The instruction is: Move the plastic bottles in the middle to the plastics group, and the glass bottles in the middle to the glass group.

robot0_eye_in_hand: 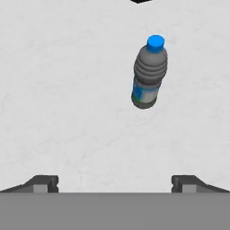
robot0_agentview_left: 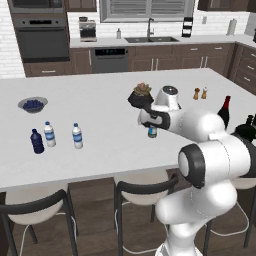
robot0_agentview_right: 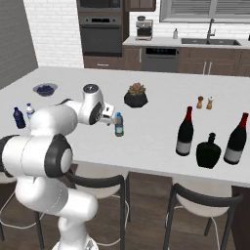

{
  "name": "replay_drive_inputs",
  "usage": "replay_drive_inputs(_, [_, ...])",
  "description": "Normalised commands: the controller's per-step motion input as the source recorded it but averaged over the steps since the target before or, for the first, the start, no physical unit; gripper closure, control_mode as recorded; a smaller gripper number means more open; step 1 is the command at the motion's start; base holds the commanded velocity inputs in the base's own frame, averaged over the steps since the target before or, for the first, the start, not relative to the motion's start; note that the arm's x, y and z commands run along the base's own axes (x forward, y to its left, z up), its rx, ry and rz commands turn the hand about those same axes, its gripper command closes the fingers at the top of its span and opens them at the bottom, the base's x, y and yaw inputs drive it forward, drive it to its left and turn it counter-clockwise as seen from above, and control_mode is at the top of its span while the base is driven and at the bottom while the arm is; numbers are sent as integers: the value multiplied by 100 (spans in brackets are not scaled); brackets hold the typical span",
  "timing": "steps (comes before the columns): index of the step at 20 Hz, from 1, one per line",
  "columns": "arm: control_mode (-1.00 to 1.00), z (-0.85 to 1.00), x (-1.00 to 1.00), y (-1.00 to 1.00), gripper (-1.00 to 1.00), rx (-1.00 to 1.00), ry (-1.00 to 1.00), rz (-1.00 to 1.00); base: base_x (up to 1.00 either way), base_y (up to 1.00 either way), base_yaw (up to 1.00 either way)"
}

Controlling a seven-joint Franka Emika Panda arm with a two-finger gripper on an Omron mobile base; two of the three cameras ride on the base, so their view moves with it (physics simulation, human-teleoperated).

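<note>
The grey-blue plastic bottle (robot0_eye_in_hand: 149,74) with a blue cap and teal label stands upright on the white counter (robot0_agentview_left: 100,95) near its middle; it also shows as a small bottle (robot0_agentview_right: 118,124) just right of the hand. My gripper (robot0_eye_in_hand: 115,184) hovers above the counter a little short of it, open, with nothing between its fingers (robot0_eye_in_hand: 45,183). At the left stand a navy bottle (robot0_agentview_left: 36,141), a clear bottle (robot0_agentview_left: 49,134) and another clear bottle (robot0_agentview_left: 77,136). On the right, a squat black bottle (robot0_agentview_right: 208,151) sits between two wine bottles (robot0_agentview_right: 185,132) (robot0_agentview_right: 238,139).
A potted plant (robot0_agentview_right: 136,95) in a black pot stands just behind the grey-blue bottle. Salt and pepper shakers (robot0_agentview_right: 199,102) are at the back right. A bowl of blueberries (robot0_agentview_left: 33,104) lies at the far left. Stools (robot0_agentview_left: 145,187) line the near edge.
</note>
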Motion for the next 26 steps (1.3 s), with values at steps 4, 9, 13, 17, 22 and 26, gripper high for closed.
replay_drive_inputs(4, [-100,0,65,-35,-100,0,0,-11,0,0,0])
replay_drive_inputs(9, [-100,0,73,-26,-100,0,3,-7,0,0,0])
replay_drive_inputs(13, [-100,-4,52,-27,-100,0,0,-1,0,0,0])
replay_drive_inputs(17, [-100,-22,41,-15,-100,0,1,0,0,0,0])
replay_drive_inputs(22, [-100,-26,46,-4,-100,0,10,0,0,0,0])
replay_drive_inputs(26, [-100,-25,50,0,-100,0,14,0,0,0,0])
